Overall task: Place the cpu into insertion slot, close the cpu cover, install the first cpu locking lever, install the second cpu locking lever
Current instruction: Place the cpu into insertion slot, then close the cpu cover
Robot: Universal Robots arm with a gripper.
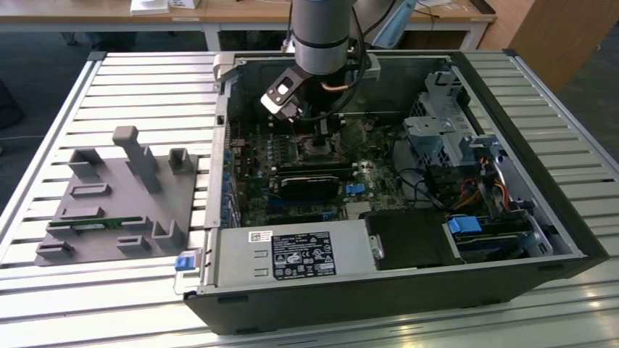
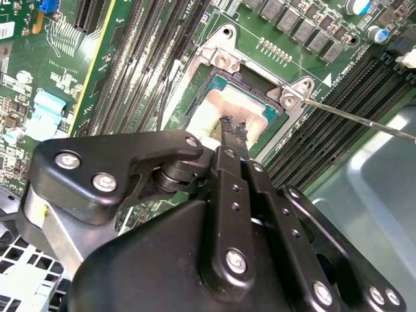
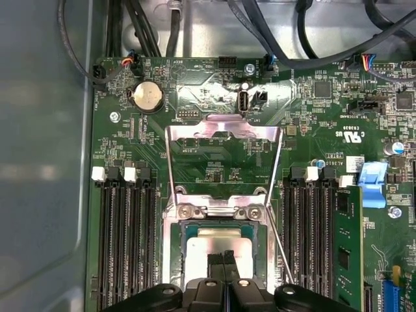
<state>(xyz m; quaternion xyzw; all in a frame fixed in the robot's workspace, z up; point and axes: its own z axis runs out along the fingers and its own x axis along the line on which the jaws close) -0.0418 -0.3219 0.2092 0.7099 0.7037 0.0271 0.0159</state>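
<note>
Cpu (image 3: 218, 246) sits in the insertion slot (image 3: 262, 253), upper centre of the exterior view. Gripper (image 3: 224, 259) hovers right over it, fingers pressed together, pinching nothing. Cpu cover (image 3: 224, 127) stands open and locking lever (image 2: 357, 120) is unlatched, so closing and both levers remain.

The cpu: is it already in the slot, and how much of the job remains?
Done: the cpu lies in the insertion slot. In hand: the tool, shut, is at the cpu's top. Left: the cpu cover is open, folded back, and a locking lever stands free, not latched.
</note>
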